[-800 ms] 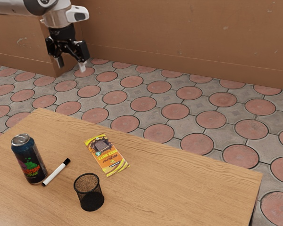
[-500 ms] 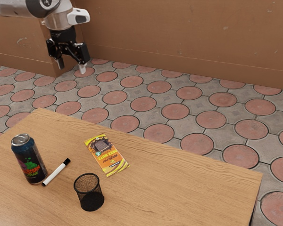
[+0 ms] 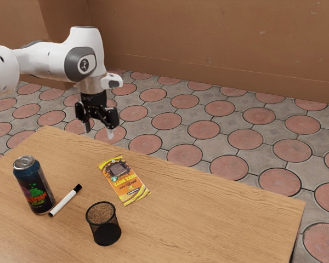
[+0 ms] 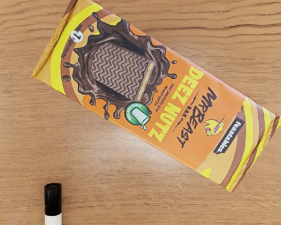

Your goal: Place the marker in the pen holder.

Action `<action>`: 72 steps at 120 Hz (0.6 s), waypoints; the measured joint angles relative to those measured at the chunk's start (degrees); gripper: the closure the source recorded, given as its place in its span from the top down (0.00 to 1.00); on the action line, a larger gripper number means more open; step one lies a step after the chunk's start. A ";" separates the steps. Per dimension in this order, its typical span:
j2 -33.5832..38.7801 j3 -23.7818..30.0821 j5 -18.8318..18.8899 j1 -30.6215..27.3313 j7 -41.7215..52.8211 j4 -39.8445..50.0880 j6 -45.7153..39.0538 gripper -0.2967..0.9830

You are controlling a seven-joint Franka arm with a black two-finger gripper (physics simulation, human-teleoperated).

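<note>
While lower than the claw (image 3: pixel 99 133), the marker (image 3: pixel 64 201) also well apart.

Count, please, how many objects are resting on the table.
4. The can stands toward the exterior view's left, the marker lies beside it, the pen holder stands nearest that camera, and the chocolate bar lies beyond the pen holder. Something small could hide behind the can.

The marker (image 4: pixel 53 204) is cut off by the wrist view's lower edge partway along its white barrel, and the upper edge clips a corner of the chocolate bar (image 4: pixel 178 93). The arm (image 3: pixel 41 61) and the table (image 3: pixel 208 219) run out past the exterior view's left edge; lettering on the can (image 3: pixel 34 186) curves partly out of sight.
</note>
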State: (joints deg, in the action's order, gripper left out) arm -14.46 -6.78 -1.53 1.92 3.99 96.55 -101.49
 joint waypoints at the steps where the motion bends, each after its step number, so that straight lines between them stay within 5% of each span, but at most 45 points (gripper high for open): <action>1: -0.01 0.00 -0.04 0.00 0.00 0.50 -0.52 0.77; 72: 10.24 -2.58 0.47 -0.04 4.84 24.38 -20.82 0.77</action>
State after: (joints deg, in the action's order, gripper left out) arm -4.21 -9.36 -1.06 1.87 8.83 120.93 -122.31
